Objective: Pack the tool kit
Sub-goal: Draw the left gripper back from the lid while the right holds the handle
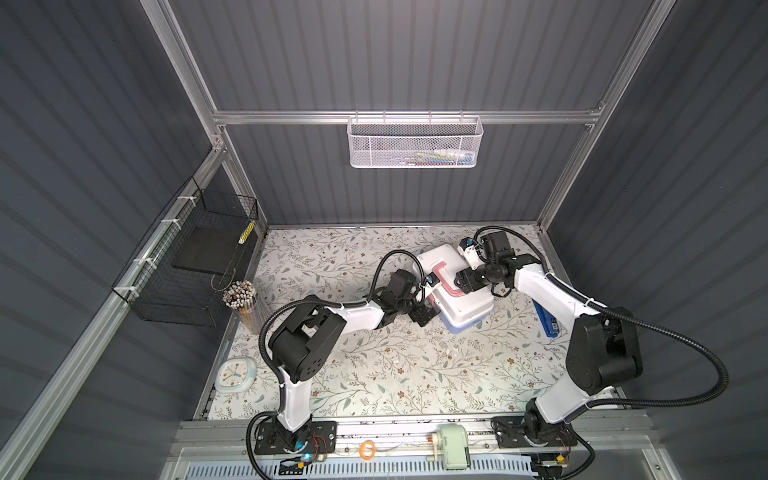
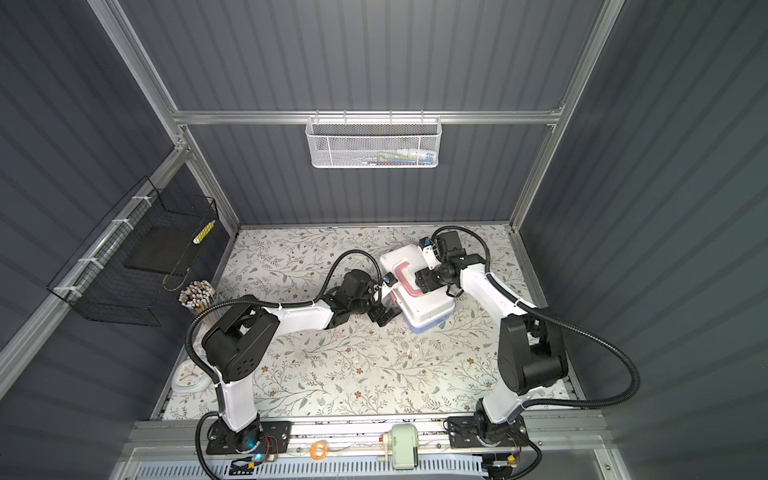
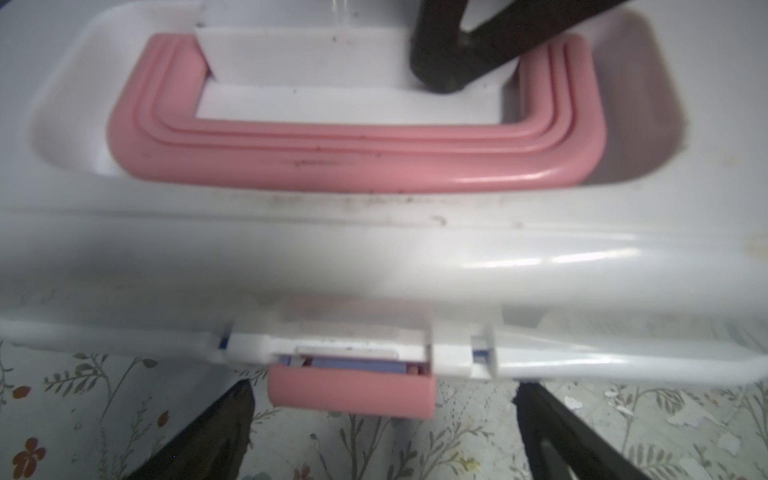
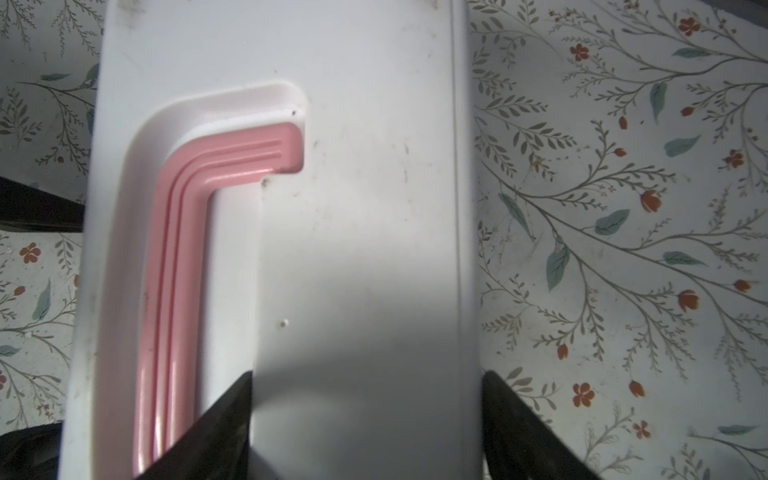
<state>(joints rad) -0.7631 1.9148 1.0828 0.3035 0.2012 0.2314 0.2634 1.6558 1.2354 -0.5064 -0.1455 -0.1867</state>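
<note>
The tool kit (image 1: 465, 307) (image 2: 428, 307) lies on the floral table with its white lid (image 4: 357, 208) down and its pink handle (image 3: 332, 158) folded flat in the lid's recess. My left gripper (image 3: 382, 436) (image 1: 424, 313) stands open low at the box's front. Its fingers are apart on either side of the pink latch (image 3: 353, 392) and touch nothing. My right gripper (image 4: 365, 428) (image 1: 459, 282) comes from above and is shut on the lid, with one finger in the handle recess and the other on the lid's outer edge. No loose hand tools show.
A blue flat object (image 1: 546, 320) lies at the table's right edge. A cup of pencils (image 1: 245, 299) and a clock (image 1: 235, 374) stand on the left. A black wire basket (image 1: 195, 266) and a white mesh basket (image 1: 413, 141) hang on the walls.
</note>
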